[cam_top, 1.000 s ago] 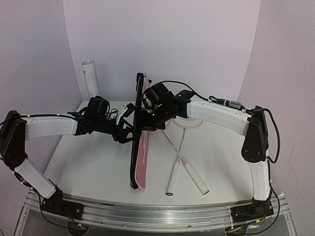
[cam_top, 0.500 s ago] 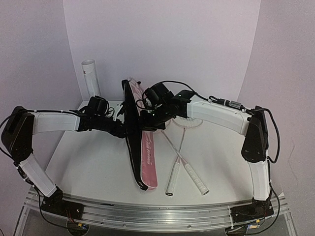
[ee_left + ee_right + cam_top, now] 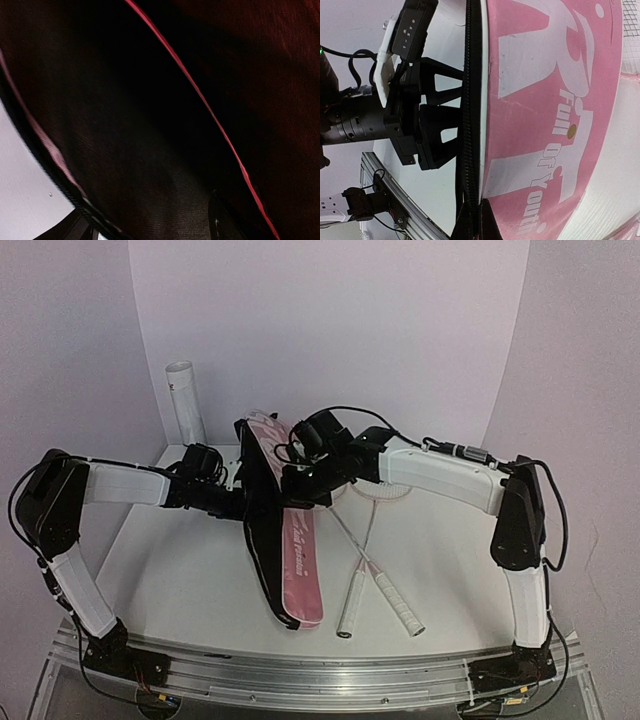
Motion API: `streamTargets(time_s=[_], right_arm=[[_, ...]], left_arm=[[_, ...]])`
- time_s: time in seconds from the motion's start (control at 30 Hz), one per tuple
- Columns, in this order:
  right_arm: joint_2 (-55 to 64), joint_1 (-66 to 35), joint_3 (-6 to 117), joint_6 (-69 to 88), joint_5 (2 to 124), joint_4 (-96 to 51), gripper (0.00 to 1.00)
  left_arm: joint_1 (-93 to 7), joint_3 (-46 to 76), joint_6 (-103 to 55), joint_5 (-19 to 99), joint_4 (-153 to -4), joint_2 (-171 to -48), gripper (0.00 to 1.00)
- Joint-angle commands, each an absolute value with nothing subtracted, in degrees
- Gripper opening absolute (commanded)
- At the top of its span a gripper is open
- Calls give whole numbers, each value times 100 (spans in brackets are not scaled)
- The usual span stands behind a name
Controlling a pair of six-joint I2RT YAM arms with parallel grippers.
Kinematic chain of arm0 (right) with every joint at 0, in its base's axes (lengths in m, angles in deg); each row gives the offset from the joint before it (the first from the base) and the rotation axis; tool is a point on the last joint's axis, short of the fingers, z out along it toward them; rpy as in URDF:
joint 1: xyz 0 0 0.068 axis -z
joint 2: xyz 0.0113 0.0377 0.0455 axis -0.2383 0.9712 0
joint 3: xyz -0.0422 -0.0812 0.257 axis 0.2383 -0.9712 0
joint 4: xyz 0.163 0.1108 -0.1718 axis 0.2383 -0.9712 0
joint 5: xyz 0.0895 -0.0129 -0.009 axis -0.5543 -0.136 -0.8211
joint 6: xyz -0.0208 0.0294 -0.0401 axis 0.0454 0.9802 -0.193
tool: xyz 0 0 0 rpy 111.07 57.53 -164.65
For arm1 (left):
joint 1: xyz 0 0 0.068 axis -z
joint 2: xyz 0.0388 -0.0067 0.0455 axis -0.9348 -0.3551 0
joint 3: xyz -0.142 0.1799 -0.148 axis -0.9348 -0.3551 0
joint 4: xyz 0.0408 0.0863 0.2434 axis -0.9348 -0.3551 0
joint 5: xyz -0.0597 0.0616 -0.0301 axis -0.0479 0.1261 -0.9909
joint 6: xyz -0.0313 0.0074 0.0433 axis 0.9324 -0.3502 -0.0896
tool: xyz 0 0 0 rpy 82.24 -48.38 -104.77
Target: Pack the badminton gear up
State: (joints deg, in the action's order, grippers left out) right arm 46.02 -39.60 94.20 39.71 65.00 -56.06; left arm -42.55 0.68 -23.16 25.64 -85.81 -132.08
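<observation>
Pink bag [image 3: 292, 558] has tipped from standing on edge to leaning open. The right gripper [image 3: 298, 483] stays clenched on its zipper rim, and the left gripper [image 3: 238, 504] is spread inside the mouth. Rackets [image 3: 362, 562] lie crossed to the right of both, still unpacked.

The bag [image 3: 297, 550] is matt pink woven cloth with flat white printed lettering, edged by a black zipper [image 3: 471, 100] of coarse teeth, and its inside, filling the left wrist view, is dark fine-weave fabric crossed by thin red piping [image 3: 200, 98]. The racket handles [image 3: 352, 605] at lower centre of the top view look wrapped in ribbed white grip tape, and the tube [image 3: 185, 400] at upper left looks like matt white card. The table [image 3: 180, 580] is smooth matt white, the rail [image 3: 320, 672] along the bottom is bare brushed metal, and the arm shells [image 3: 440, 475] are faintly glossy white plastic.
</observation>
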Motion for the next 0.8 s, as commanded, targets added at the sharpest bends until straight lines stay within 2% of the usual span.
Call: streamTargets(time_s=[0.0, 0.2, 0.53, 0.77], right_arm=[[4401, -3891, 9153, 4154, 6212, -5028, 0], [4301, -3815, 8890, 4309, 5986, -4684, 0], [4235, -3763, 8802, 4518, 5697, -4270, 0], [4214, -3758, 8711, 4582, 5693, -4211, 0]], left_arm=[[-4371, -40, -2001, 2428, -8095, -13302, 72], [-4404, -370, -1854, 2010, -7576, -13317, 62], [-4406, -737, -1535, 1857, -6970, -13559, 70], [-4405, -783, -1386, 2319, -7250, -13632, 62]])
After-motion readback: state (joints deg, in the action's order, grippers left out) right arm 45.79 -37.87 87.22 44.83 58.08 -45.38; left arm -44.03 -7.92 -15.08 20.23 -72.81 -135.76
